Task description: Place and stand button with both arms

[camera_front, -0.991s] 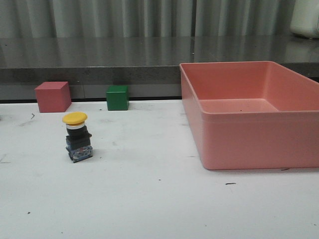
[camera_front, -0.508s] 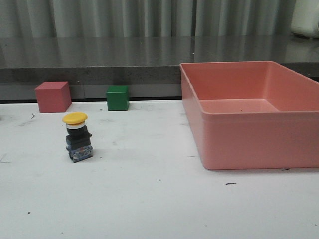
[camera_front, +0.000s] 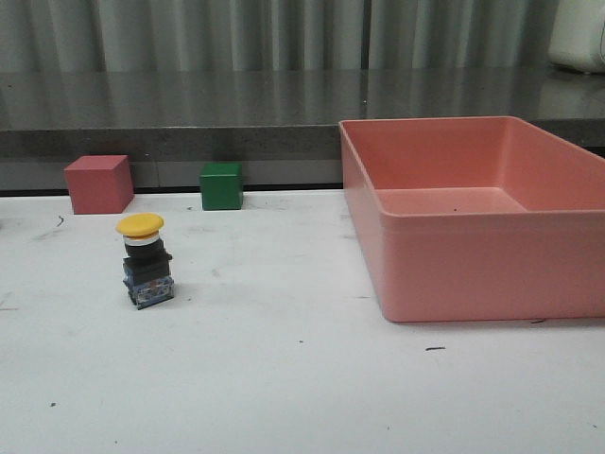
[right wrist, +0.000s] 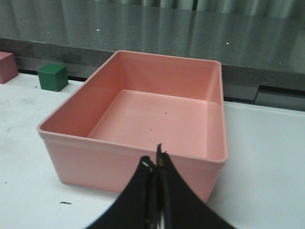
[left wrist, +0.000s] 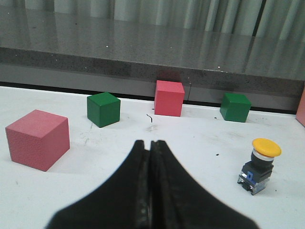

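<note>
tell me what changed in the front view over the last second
Nothing visibly changed. The button stands upright on the white table in the same place, with the pink cube, green cube and empty pink bin where they were. No arm shows in the front view.

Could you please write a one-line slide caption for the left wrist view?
Shut left gripper faces an upright yellow-capped push button among two pink cubes and two green cubes.

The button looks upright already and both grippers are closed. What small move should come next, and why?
Probably none on the button: it stands upright on the table, cap up, apart from the bin. Both the left gripper and right gripper are shut and empty; hold them back.
</note>
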Available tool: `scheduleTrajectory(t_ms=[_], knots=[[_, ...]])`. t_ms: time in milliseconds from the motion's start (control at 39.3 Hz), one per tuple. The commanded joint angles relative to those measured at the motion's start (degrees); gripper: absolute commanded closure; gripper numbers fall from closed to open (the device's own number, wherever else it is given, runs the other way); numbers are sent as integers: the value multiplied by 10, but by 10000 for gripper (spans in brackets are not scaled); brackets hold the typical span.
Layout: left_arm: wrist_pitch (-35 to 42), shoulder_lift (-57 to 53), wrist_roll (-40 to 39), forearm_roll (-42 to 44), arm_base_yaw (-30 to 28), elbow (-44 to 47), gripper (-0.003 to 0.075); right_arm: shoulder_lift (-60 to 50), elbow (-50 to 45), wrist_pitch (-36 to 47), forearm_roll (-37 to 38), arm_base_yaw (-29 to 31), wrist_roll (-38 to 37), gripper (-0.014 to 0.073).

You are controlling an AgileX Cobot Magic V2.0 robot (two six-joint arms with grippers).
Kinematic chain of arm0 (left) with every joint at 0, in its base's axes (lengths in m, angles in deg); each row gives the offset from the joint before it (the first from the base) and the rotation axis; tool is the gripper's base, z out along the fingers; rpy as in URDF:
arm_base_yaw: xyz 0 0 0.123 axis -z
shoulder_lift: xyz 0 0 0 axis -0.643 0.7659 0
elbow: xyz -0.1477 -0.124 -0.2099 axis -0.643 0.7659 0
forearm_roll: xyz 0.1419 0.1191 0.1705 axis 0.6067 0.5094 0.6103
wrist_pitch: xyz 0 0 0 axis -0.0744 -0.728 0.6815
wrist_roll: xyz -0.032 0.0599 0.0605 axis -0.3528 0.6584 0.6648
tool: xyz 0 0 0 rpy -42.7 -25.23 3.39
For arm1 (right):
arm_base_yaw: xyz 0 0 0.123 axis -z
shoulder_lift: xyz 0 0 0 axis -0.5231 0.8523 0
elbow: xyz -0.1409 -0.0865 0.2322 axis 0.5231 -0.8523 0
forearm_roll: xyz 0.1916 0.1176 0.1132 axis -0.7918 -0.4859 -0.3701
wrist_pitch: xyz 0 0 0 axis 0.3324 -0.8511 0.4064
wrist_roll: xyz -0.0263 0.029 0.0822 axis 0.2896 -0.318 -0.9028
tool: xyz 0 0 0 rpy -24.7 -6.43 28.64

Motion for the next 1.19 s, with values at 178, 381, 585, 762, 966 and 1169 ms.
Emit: scheduleTrajectory(t_ms=[178,381,585,762,966,1169], knots=[[54,-13,0,-5,-1,9,740,-86,-70,58,-53,75,27,664],[54,-13,0,-5,-1,9,740,-144,-80,22,-60,76,27,664],[54,-12,0,-5,-1,9,740,-156,-80,25,-61,81,27,664],[54,-12,0,-5,-1,9,740,-156,-79,24,-61,81,27,664],[54,-12,0,-5,-1,9,740,-156,-79,24,-61,81,27,664],[54,-12,0,-5,-1,9,740,-156,-79,24,-61,81,27,664]])
